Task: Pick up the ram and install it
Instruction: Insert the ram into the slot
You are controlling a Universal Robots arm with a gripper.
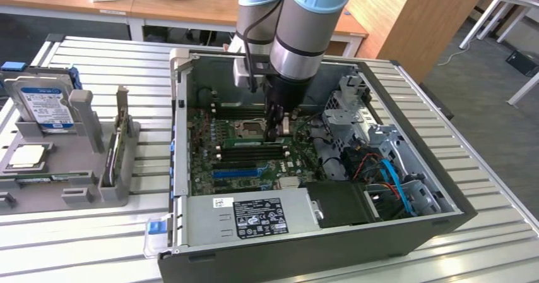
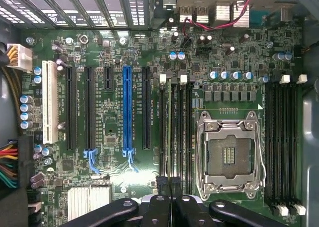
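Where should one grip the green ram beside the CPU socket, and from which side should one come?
Probably its long top edge, from straight above, pinching its two flat faces: the ram stands on edge among the slots, so only the top is free.

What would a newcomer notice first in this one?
The arm reaches into the open computer case, its shut gripper at the memory slots beside the empty CPU socket. A bright blue slot stands out on the motherboard; a hard drive stands racked at the exterior view's left.

Wooden desks (image 1: pixel 168 8) and a cabinet (image 1: pixel 404 24) behind — dark grey floor (image 1: pixel 488 106).
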